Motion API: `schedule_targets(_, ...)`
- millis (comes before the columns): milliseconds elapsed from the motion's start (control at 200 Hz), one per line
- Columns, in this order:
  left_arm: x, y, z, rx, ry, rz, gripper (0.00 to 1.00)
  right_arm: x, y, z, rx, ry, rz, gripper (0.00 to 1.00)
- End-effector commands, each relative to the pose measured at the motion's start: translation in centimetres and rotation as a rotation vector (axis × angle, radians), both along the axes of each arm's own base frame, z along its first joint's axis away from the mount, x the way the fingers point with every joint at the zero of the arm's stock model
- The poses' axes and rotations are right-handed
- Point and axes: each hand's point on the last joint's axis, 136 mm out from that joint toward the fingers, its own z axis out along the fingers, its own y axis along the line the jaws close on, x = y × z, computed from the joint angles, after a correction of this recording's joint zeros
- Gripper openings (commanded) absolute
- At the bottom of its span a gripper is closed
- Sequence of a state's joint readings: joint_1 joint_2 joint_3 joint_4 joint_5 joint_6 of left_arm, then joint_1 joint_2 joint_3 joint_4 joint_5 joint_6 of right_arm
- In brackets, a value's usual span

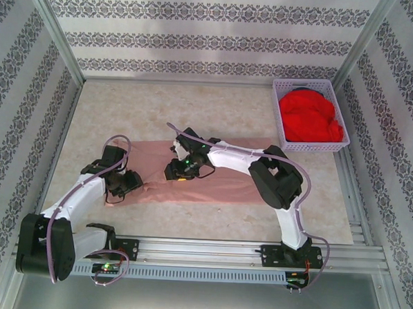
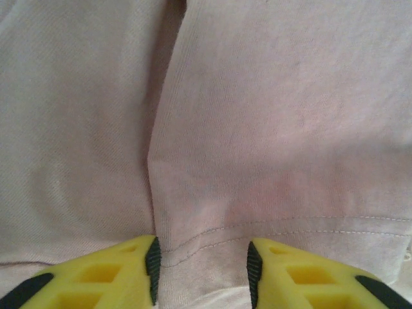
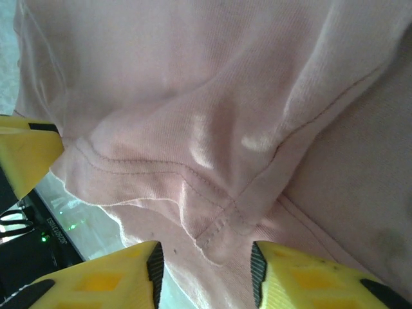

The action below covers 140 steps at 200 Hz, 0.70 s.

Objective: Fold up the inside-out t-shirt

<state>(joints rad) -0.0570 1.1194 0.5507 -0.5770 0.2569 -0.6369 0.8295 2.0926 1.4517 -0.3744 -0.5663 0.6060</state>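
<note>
1. Salmon-pink cotton, the inside-out t-shirt [image 1: 225, 187] lies spread as a long flat band across the middle of the marbled counter [image 1: 126, 109], running left to right.
2. At the left end of that band, the left end effector [image 1: 125, 185] sits low over the cloth.
3. In the left wrist view, the left end effector [image 2: 201, 257] stands partly open; a stitched hem runs across the gap between its yellow fingers [image 2: 103, 277], and the cloth there lies flat, not pinched.
4. A long crease runs up the fabric from just beside the left-hand finger.
5. Over the middle of the shirt, the right end effector [image 1: 180, 168] is reached in from the right, its arm crossing above the cloth.
6. From the right wrist, the right end effector [image 3: 205, 264] is also partly open, with a bunched corner of hem and seam between its fingers; a sliver of pale counter shows beside one pad, so it has no hold on the cloth.
7. A lilac basket [image 1: 274, 109] sits at the far right corner, well apart from the shirt, holding a bright red garment [image 1: 311, 118].
</note>
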Motion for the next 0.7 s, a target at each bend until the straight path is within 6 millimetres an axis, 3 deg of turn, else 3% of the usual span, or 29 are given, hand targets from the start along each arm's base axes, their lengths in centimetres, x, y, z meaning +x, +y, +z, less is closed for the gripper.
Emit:
schedule_targets(0,-0.7,0.1,-0.9,-0.002,0.032,0.014,0.38,-0.6,0.7,0.0,0.001,0.035,0.011,0.39)
schedule_targets(205,-0.7,0.0,-1.6,-0.005,0.050,0.001,0.35,-0.7,0.8,-0.8,-0.016,0.052,0.010,0.36)
schedule_targets(415,-0.8,0.3,-2.0,0.013,0.053,0.001,0.25,-1.0,1.2,-1.4,-0.027,0.065,0.018,0.36)
schedule_targets(695,-0.6,0.6,-2.0,0.033,0.046,-0.002,0.04,-0.8,0.9,-1.0,-0.033,0.054,0.015,0.09)
